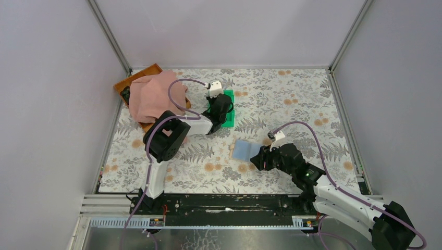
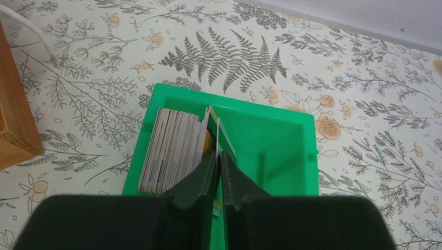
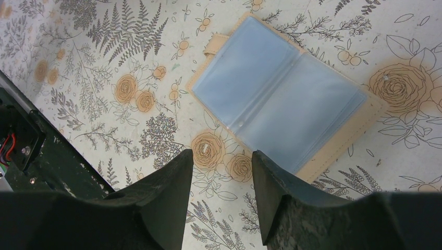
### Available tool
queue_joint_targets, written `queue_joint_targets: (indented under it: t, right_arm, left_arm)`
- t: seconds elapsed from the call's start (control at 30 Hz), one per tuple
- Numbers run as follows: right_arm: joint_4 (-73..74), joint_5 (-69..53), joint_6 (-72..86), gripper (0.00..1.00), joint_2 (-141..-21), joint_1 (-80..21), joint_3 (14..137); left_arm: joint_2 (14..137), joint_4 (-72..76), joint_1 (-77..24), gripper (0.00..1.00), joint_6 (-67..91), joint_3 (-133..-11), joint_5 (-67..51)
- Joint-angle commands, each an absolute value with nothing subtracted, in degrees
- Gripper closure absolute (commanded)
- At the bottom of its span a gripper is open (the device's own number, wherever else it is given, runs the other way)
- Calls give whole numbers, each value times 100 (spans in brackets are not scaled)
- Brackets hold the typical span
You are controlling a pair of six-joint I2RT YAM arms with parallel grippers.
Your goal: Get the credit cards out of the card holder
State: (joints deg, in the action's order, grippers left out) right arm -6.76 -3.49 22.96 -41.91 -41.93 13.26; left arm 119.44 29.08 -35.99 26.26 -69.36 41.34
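Top view: holder (image 1: 245,150) lies open on the tabletop (image 1: 292,99), just ahead of the right hand (image 1: 259,157); the left arm blocks the bin's contents. Left wrist view shows them: cards (image 2: 174,148) on edge in the bin (image 2: 271,138), just left of the left hand (image 2: 219,156), long edges pointing away from it. Its jaws are a slit apart with one card (image 2: 218,133) between them; can't tell if pinched. Right hand is half open and holds nothing. Holder's long axis runs diagonally, far-left to near-right.

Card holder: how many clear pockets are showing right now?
2, on the open card holder: one pocket upper left of the fold, one lower right. Both look empty; more may lie hidden underneath.
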Motion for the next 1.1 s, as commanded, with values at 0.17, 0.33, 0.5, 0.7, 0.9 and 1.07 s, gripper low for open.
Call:
queue_joint_targets:
  t: [0.17,0.33,0.5,0.7,0.9,1.07]
  right_arm:
    - [-929,-223,2294,47,-4183,-4168,1367]
    - [-932,-215,2293,48,-4179,-4174,1367]
    - [-924,-221,2296,48,-4175,-4173,1367]
    - [-931,-236,2294,48,-4167,-4168,1363]
    - [-932,-242,2299,48,-4174,-4174,1362]
    - [-932,-237,2294,48,-4175,-4175,1362]
  left_arm:
    - [11642,2772,-3543,85,2247,-6735,4265]
    - [11583,2770,-3509,89,2177,-6671,4272]
    - [11514,2839,-3507,90,2026,-6614,4299]
    - [11452,2821,-3473,79,1995,-6567,4377]
    - [11395,2848,-3446,75,1967,-6533,4371]
    - [11336,2848,-3437,75,1946,-6494,4370]
